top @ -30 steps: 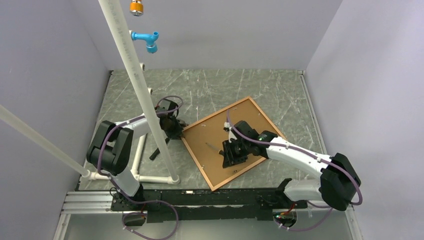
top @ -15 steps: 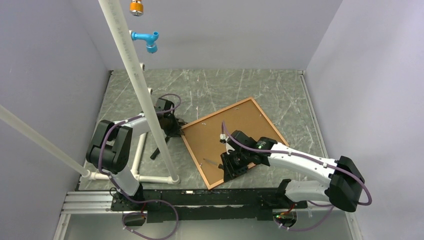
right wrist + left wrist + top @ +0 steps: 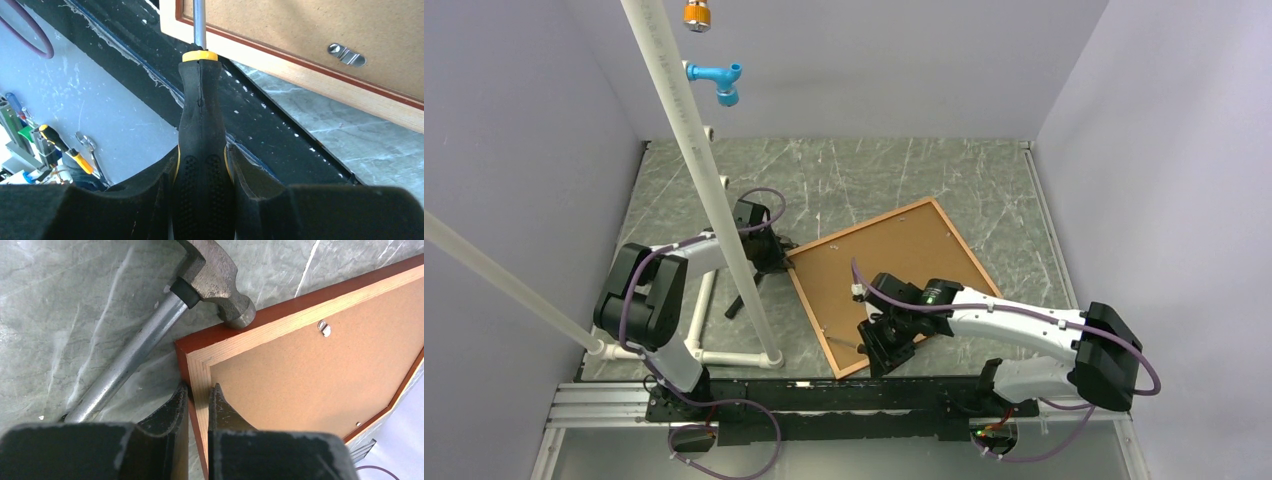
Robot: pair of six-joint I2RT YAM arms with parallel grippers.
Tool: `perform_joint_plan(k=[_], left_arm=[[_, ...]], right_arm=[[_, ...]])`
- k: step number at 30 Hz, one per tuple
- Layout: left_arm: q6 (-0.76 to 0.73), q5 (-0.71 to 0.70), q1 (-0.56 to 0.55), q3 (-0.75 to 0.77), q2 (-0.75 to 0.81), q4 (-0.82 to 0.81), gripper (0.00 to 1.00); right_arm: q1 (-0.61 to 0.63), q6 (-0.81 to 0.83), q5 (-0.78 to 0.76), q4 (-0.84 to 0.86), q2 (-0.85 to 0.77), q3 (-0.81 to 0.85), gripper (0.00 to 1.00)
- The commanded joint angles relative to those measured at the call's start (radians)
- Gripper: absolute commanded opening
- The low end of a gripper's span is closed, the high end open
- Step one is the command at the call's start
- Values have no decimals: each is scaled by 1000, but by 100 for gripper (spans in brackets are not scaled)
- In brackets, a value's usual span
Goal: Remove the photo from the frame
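The frame (image 3: 807,307) lies face down on the marble-patterned table (image 3: 864,175), turned so its corners point roughly at 12, 3, 6 and 9 o'clock in the overhead view. The photo (image 3: 894,270) sits inside it. Only its plain brown board backing shows, and the printed side is hidden.

The left gripper (image 3: 769,255) is at the frame's 9 o'clock corner. In its wrist view the two black fingers (image 3: 172,407) are pinched on the frame's rail just below that corner, one on the reddish outer side and one on the pale wooden rear face. A hammer (image 3: 150,340) lies on the table at 11 o'clock from the corner, its steel head resting against the frame's outer edge. A small metal turn clip (image 3: 325,329) sits on the rear face at 2 o'clock from the fingers.

The right gripper (image 3: 884,345) is near the frame's 6 o'clock corner (close to the black rail at the table's near edge). Its jaws are closed on the black-and-yellow handle of a screwdriver (image 3: 202,150). The steel shaft points to 12 o'clock and crosses the frame's pale rail. The tip runs off the top of the picture, so I cannot tell where it touches. Another turn clip (image 3: 346,55) lies on the backing at 2 o'clock from the handle.
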State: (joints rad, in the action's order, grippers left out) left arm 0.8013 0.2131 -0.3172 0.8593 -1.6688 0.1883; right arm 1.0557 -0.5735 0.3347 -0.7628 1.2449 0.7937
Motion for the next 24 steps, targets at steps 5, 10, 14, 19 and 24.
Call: perform_joint_plan(k=[5, 10, 14, 19, 24], left_arm=[[-46, -41, 3, -60, -33, -9, 0], [-18, -41, 3, -86, -18, -17, 0], [7, -38, 2, -112, -7, -36, 0], [43, -17, -9, -142, -8, -74, 0], [66, -8, -21, -160, -11, -95, 0]], right_arm=[[45, -88, -63, 50, 22, 30, 0], [59, -150, -137, 103, 43, 23, 0], [62, -174, -139, 171, 63, 2, 0], [66, -193, -150, 262, 72, -13, 0], [87, -218, -148, 282, 113, 2, 0]])
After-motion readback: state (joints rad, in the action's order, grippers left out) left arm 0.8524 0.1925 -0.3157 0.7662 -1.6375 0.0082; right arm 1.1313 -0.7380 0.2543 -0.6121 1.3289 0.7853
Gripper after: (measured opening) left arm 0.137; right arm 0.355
